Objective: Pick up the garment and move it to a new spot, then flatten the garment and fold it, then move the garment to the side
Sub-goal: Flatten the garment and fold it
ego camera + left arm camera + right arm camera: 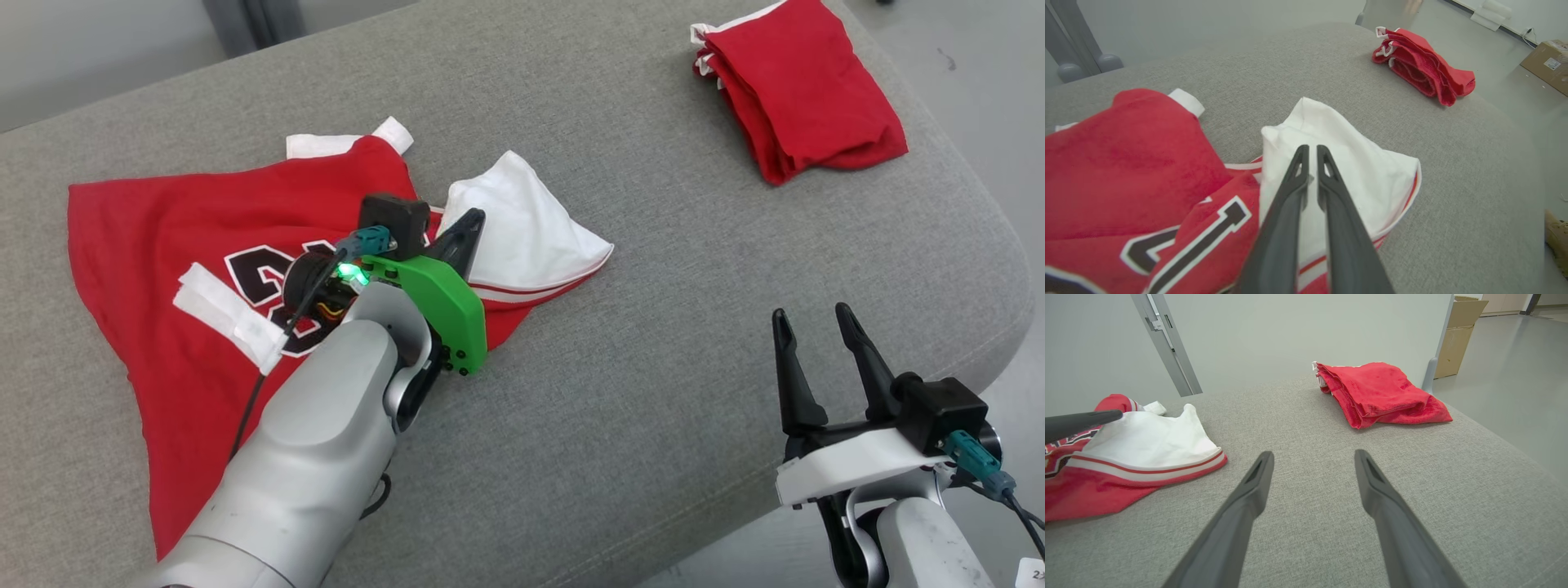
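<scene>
The garment (163, 237) is a red jersey with black numerals and white trim, spread crumpled on the left of the grey cushion (653, 343). Its right corner is turned over, showing white lining (522, 229). My left gripper (472, 219) is just above that white fold. In the left wrist view its fingers (1312, 149) stand almost together with the white cloth (1339, 163) beyond them. My right gripper (812, 314) hovers open over bare cushion at the lower right, and the right wrist view shows nothing between its spread fingers (1314, 455).
A second red garment (804, 90), folded in a stack, lies at the cushion's far right corner (1384, 392). The cushion's rounded edge drops off to grey floor on the right. A cardboard box (1457, 335) stands on the floor beyond.
</scene>
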